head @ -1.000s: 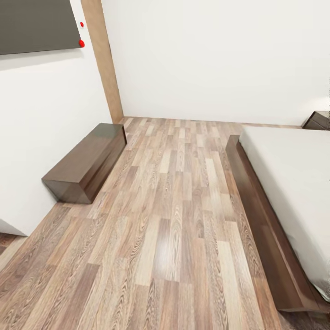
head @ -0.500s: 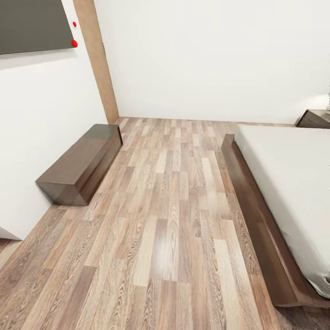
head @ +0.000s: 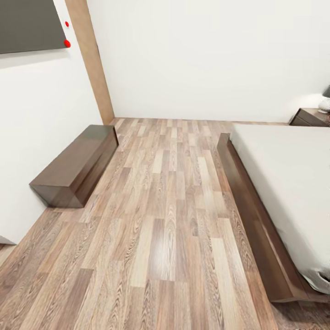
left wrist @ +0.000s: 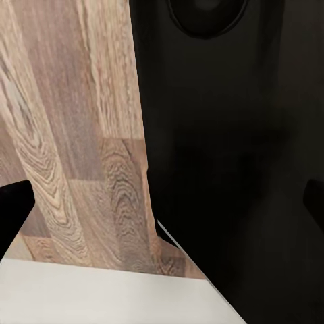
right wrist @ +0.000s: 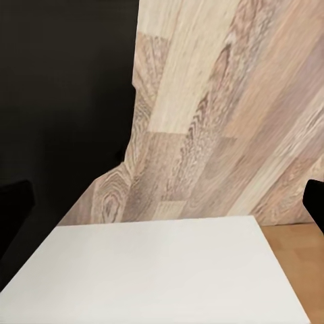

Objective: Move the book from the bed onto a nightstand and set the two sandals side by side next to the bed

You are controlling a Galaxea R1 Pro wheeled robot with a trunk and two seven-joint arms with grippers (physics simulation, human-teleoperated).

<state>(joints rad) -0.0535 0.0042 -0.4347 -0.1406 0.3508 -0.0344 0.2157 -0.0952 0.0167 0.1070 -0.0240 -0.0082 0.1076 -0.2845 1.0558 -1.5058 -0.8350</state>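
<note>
Left gripper [left wrist: 162,202]: only dark fingertip slivers at the two side edges of the left wrist view, wide apart, nothing between them. It looks down on wood-plank floor [left wrist: 74,135], with a large black part of the robot body [left wrist: 229,135] alongside and a white panel [left wrist: 94,297] at the near edge.

Right gripper [right wrist: 162,202]: same picture, dark tips at both side edges of the right wrist view, spread wide and holding nothing. Plank floor [right wrist: 216,101] below, black body part [right wrist: 61,101] on one side, white flat surface [right wrist: 155,277] in the foreground.

Head view, outward:
- Brown wood-plank floor [head: 169,206] runs from 6 o'clock up to the far wall, with a glossy patch near centre.
- Bed [head: 293,183] at 3 to 4 o'clock: dark brown frame rail [head: 250,206] running diagonally, plain off-white mattress on top. The visible part of the mattress is bare.
- Nightstand [head: 311,117] at 2 o'clock, beyond the bed's far end against the white wall; a pale rounded thing [head: 324,104] sits on it, cut off by the frame edge, can't tell what.
- Long low dark brown cabinet [head: 75,165] at 9 o'clock, against the white left wall [head: 41,119].
- Dark grey panel [head: 27,25] at 11 o'clock on that wall, two red dots [head: 67,43] just beside its edge.
- Light wood upright strip [head: 89,59] at the wall corner, 11 to 12 o'clock.
- White far wall [head: 206,55] at 12 o'clock.
</note>
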